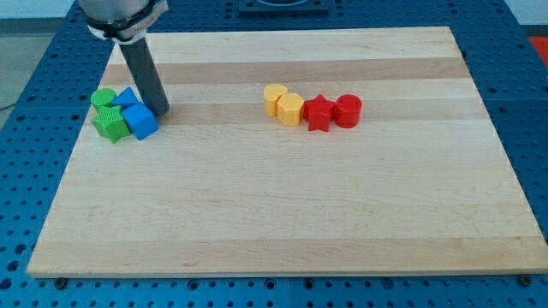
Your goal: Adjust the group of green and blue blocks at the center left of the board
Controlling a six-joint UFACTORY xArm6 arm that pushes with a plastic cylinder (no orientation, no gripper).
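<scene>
A tight group of blocks sits at the centre left of the wooden board [282, 197]. It holds a green cylinder [104, 98] at the upper left, a green star-like block [110, 123] below it, a blue triangular block [128, 97] at the upper right and a blue cube [140, 121] at the lower right. My tip [161, 112] rests on the board just right of the blue cube, touching or almost touching it. The dark rod rises from the tip toward the view's top left.
A row of blocks lies right of the board's centre: a yellow heart-like block [275, 98], a yellow hexagonal block [290, 109], a red star [318, 112] and a red cylinder [348, 110]. Blue perforated table surrounds the board.
</scene>
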